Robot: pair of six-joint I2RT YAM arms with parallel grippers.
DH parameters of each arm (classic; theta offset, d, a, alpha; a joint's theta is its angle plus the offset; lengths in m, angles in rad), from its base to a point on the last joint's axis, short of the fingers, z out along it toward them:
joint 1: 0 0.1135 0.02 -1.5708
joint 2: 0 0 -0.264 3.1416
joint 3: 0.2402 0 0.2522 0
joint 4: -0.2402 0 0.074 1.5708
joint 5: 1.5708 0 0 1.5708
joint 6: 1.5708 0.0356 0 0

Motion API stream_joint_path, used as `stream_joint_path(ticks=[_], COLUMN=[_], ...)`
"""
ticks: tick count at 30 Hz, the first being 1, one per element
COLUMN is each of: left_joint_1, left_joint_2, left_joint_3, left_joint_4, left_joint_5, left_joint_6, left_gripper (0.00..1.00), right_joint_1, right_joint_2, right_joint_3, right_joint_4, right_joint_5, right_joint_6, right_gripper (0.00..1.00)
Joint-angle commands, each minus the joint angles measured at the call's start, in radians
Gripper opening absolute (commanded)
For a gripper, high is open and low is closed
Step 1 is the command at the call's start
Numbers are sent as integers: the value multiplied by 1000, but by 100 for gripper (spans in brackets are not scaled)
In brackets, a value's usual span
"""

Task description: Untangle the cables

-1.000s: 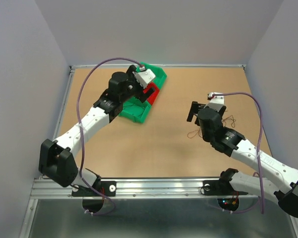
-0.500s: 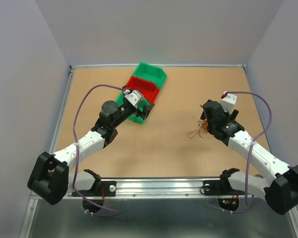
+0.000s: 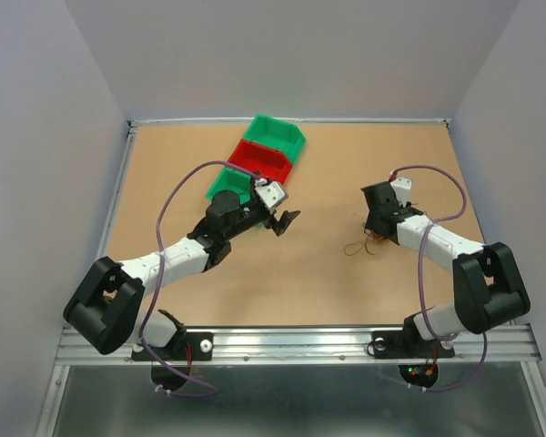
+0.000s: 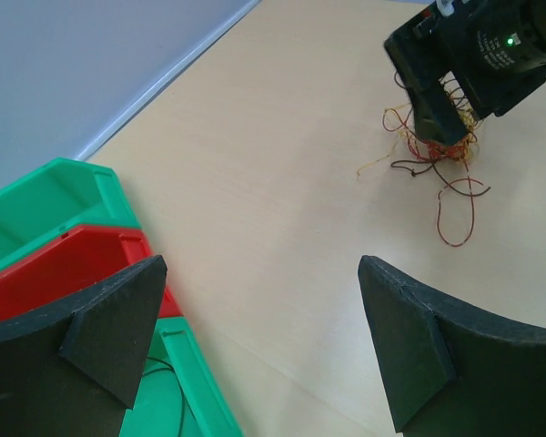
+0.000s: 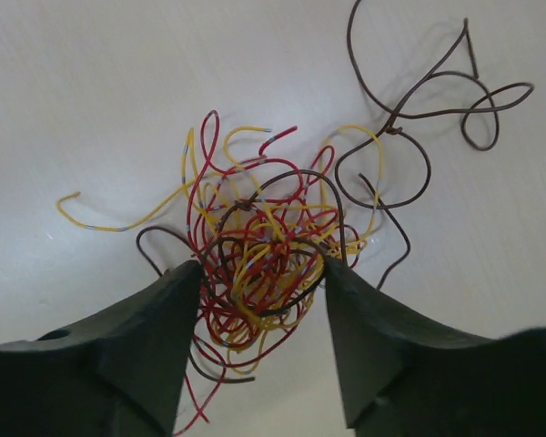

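A flat tabletop [image 3: 300, 273] of smooth tan board, matte and unmarked, fills the floor of a pale-walled enclosure. Two white-and-black jointed arms reach over it from the near edge, each trailing a thick purple cable [image 3: 177, 196] that arcs above its links.

Toward the far left of the board sit three hard plastic open-topped bins in a diagonal row, touching one another: a green bin [image 3: 278, 135] farthest, a red bin [image 3: 262, 162] in the middle, and a second green bin [image 3: 226, 185] nearest, which has a thin dark strand lying in it in the left wrist view.

The left gripper [image 3: 282, 221] hovers just beside the near green bin, its two wedge-shaped matte black fingers [image 4: 109, 319] spread wide apart with nothing between them.

The right gripper [image 3: 375, 208] points down at the right side of the board. Its dark, blunt, slightly glossy fingers [image 5: 136, 355] stand either side of the tangle, partly spread, their inner faces at the edge of the ball; a firm grasp cannot be told.

The cables [image 5: 259, 255] are hair-thin wires in yellow, red and dark brown, knotted into a small curly ball lying on the board right of centre. A yellow end strays left, and a loose brown strand [image 5: 419, 118] loops away beyond the ball.
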Motion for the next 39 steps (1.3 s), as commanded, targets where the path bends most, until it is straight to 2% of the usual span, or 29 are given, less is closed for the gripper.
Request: stream_joint_path(ticks=[1,2,3,5,12,15,25,39], left_joint_1=[-9,-11,-12,-15,-47,-58,-57,-57], left_joint_2=[-16,-14,-13,-8,18,18,-39,76], left_joint_3=[18,21,23,24,34,32,-25,80], left_joint_4=[52,50,49,43,24,24,95,36], left_joint_5=[2,4,7,19,60,80,111,169], left_joint_6=[32,34,37,43,78,88,118,49], left_gripper=[99,99,99,99,99,99,99,95], right_joint_1=[-22,-22,-22,-22,-22,-22,-22,-20], right_joint_2=[6,-9,-29,-127,-455,-522,-471,-525], right_joint_3=[59,54,50,18,-114,-137,-135,-167], right_joint_4=[79,88,114,153,320,368,454,503], right_joint_5=[-78,-97,-152,-225,-650,-755,-937,-1071], right_joint_6=[-29,-36,-41,-61,-117,-130,-151,-179], right_gripper=[45,34,13,0,0,1,1,0])
